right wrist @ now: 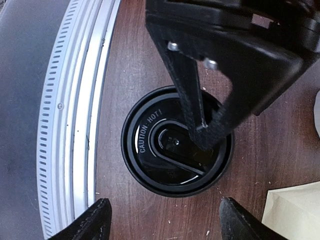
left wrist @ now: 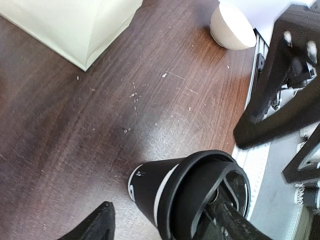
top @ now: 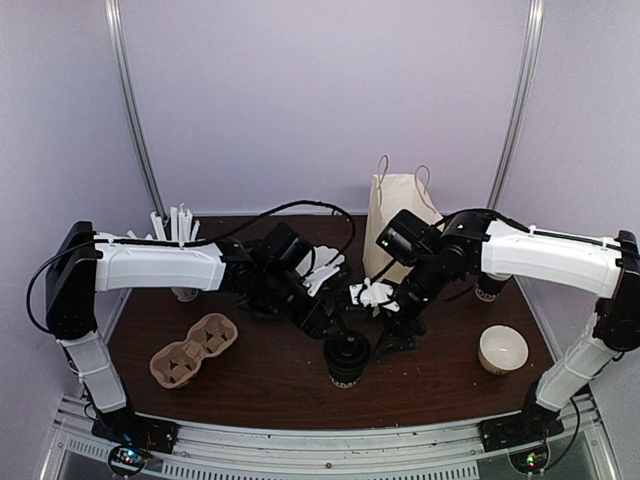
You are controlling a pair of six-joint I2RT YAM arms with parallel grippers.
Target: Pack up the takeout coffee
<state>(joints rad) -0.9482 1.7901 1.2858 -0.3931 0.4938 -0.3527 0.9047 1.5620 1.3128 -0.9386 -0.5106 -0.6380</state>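
The takeout coffee (right wrist: 145, 150) stands upright on the tabletop (left wrist: 75, 125), black lid up with "CAUTION HOT!" readable, right where the two pincers meet. The left pincer (left wrist: 164, 207) has its jaws apart and grips nothing. One of its fingers (right wrist: 192, 107) reaches over the lid with its tip at the centre, though I cannot tell whether it touches. The other finger sits off to the cup's side. The right pincer (right wrist: 165, 201) hangs above with its jaws apart too, and the cup lies just beyond its fingertips, in line with the gap between them. A paper bag (left wrist: 75, 25) stands ahead of the left pincer and to its left, and a white cup (left wrist: 230, 27) ahead and to its right. A cardboard cup carrier (top: 193, 350) lies well apart, back beside the left arm.
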